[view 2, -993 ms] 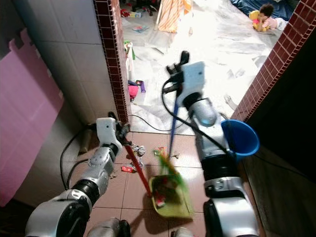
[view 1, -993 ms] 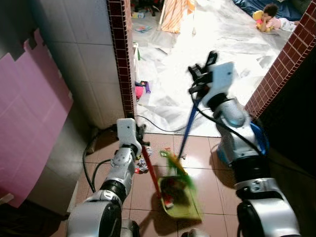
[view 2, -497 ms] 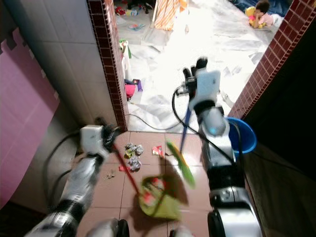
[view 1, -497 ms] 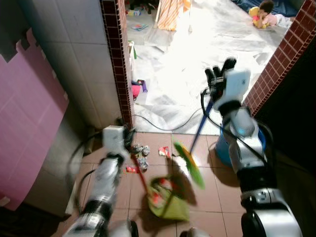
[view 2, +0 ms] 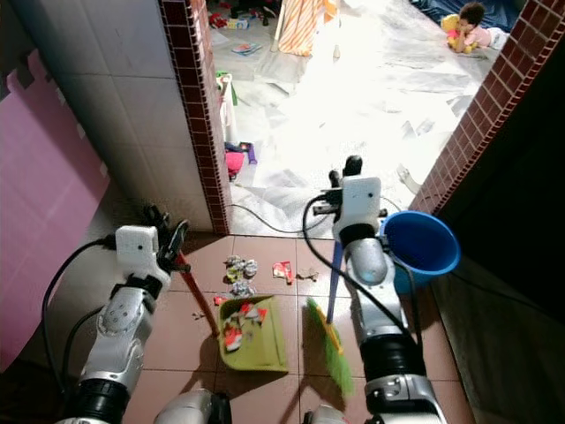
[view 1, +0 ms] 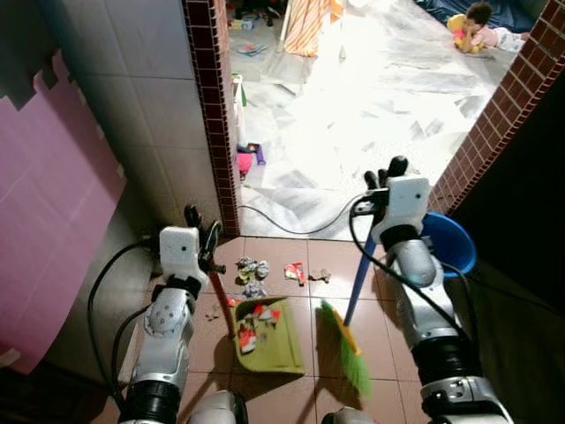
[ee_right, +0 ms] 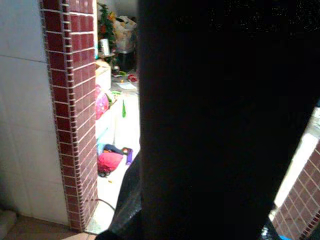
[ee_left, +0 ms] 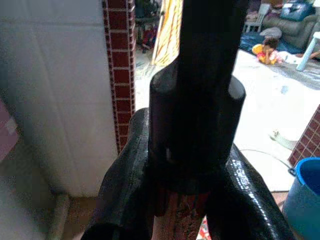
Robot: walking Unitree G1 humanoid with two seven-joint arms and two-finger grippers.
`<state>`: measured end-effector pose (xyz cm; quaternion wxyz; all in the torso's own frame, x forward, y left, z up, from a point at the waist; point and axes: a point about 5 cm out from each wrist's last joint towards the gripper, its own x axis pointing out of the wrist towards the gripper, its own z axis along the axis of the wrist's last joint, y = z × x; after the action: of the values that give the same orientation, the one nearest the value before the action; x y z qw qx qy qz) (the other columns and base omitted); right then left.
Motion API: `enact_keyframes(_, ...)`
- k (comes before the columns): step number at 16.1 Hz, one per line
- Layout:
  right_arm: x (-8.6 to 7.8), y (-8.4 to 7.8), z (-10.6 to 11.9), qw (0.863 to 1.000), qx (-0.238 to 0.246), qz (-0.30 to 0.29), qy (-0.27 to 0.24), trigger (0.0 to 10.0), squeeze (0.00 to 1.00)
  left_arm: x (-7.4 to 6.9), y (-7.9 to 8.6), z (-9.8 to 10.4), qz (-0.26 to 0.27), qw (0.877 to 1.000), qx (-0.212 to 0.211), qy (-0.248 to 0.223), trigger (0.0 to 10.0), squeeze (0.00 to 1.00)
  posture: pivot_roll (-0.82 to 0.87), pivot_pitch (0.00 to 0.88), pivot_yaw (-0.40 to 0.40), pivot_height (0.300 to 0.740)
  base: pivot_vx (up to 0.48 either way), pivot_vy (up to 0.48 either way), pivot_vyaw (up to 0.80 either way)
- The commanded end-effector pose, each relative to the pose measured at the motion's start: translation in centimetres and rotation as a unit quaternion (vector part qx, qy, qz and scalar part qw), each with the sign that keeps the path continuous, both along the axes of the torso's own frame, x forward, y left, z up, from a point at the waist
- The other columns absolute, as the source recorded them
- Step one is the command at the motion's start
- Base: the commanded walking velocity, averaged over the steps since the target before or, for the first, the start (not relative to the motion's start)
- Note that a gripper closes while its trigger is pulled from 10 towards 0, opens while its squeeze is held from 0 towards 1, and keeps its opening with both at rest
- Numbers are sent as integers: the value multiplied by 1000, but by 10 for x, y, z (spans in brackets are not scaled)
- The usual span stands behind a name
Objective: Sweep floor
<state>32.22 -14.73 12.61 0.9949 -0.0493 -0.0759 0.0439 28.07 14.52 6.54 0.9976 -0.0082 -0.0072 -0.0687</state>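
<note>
A green dustpan (view 1: 267, 343) lies flat on the brown tiles with red and white scraps in it. My left gripper (view 1: 203, 228) is shut on the top of its red handle (view 1: 221, 305); the left wrist view shows the black fingers (ee_left: 125, 200) clasping that handle. My right gripper (view 1: 384, 173) is shut on the blue broom handle (view 1: 359, 276). The broom's green bristles (view 1: 347, 351) rest on the floor just right of the dustpan. Loose litter (view 1: 252, 269) and a red scrap (view 1: 296, 272) lie just beyond the dustpan's far edge.
A blue bucket (view 2: 422, 243) stands at my right by the brick wall (view 1: 508, 110). A brick pillar (view 1: 212, 115) and tiled wall rise at left, with a pink foam mat (view 1: 44, 221). A black cable (view 1: 291, 230) crosses the doorway. A child (view 1: 481, 25) lies far back on the bright floor.
The broom has swung out of the dustpan and down to the floor on its right. The dustpan has shifted left and lies flat. My right gripper has come lower and nearer.
</note>
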Motion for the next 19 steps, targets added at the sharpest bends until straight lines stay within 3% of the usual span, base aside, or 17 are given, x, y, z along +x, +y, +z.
enact_keyframes(1, 4, -3, 14, 1000, 2, -9, -29, 10000, 0, 6, -8, 21, -14, 999, 2, -43, 10000, 0, -11, 0, -3, 740, 0, 0, -800)
enact_keyframes(4, 10, -2, 14, 1000, 11, -15, -15, 10000, 0, 13, -17, 33, -26, 998, 9, -53, 10000, 0, -10, 0, -3, 740, 0, 0, -800)
enact_keyframes(7, 6, 6, 2, 1000, 19, -5, 12, 10000, 0, 15, -29, 42, -34, 998, 3, -56, 10000, 0, -17, 0, 1, 740, 0, 0, -800)
enact_keyframes(9, 1, 11, -3, 999, 28, 5, 16, 10000, 0, 11, -28, 38, -30, 999, -5, -44, 10000, 0, -25, 0, 15, 740, 0, 0, -800)
enact_keyframes(10, -1, 8, -8, 999, 32, -4, 21, 10000, 0, 5, -27, 24, -28, 999, -23, -14, 10000, 0, -30, 0, 42, 740, 0, 0, -800)
enact_keyframes(12, -1, 5, -11, 999, 34, -11, 24, 10000, 0, 3, -30, 16, -30, 999, -31, 6, 10000, 0, -36, 0, 50, 740, 0, 0, -800)
enact_keyframes(14, 1, 1, -9, 999, 37, -19, 21, 10000, 0, 5, -37, 21, -53, 998, -16, -7, 10000, 0, -36, 0, 50, 740, 0, -266, 0)
enact_keyframes(19, 1, -6, -4, 1000, 24, -15, 10, 10000, 0, 7, -30, 19, -34, 999, -28, 2, 10000, 0, -51, 0, 31, 740, 0, -380, 0)
